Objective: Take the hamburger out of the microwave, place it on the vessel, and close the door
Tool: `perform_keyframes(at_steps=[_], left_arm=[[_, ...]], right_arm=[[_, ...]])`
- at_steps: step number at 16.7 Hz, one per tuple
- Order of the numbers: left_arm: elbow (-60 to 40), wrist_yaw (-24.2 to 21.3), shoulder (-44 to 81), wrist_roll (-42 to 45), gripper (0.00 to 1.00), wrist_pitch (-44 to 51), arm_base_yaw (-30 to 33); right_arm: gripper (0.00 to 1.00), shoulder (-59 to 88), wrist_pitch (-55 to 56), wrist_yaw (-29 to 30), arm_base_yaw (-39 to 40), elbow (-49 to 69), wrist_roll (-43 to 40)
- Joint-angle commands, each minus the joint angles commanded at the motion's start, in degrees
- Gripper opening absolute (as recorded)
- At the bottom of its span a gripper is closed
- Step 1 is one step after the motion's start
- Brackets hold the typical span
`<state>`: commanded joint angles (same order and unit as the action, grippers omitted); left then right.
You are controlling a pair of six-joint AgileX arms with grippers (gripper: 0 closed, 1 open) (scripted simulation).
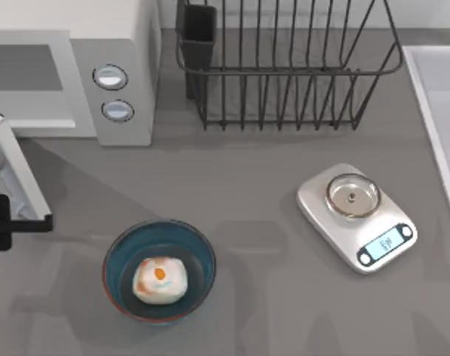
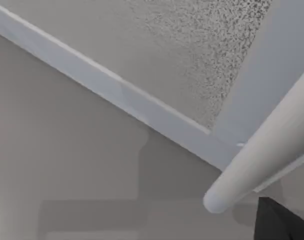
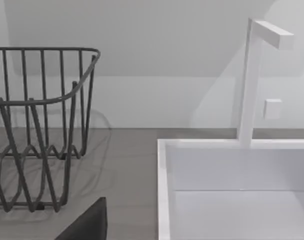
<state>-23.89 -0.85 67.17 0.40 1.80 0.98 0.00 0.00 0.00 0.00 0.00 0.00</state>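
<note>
**White door still open, burger already in the bowl**

Black left gripper (image 1: 4, 222) sits at the far left edge of the table, close beside the flat white-framed door (image 1: 13, 167), which stands swung out toward the near side; whether its fingers are spread or closed on anything I cannot tell. Right of it and nearer, the round deep bowl with blue inside and reddish-brown rim (image 1: 121, 252) holds the small cream-white hamburger with an orange spot (image 1: 160, 280), resting on the bowl's bottom; so taking out and placing look done. Far left, the white boxy microwave with two round silver-blue knobs (image 1: 128, 44) shows its grey cavity open; closing the door is what remains, by my judgement. The right arm is parked off to the right.
</note>
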Motion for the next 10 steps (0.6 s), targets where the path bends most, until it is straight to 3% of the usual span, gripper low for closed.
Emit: perform_keyframes(at_steps=[6,10], left_arm=[[-9.90,0.00,17.44,0.10,0.00,-6.89,0.18],[-13.18,0.01,22.52,0.13,0.00,-9.31,0.24]], right_arm=[[1.00,0.00,0.00,0.00,0.00,0.00,0.00],[1.00,0.00,0.00,0.00,0.00,0.00,0.00]])
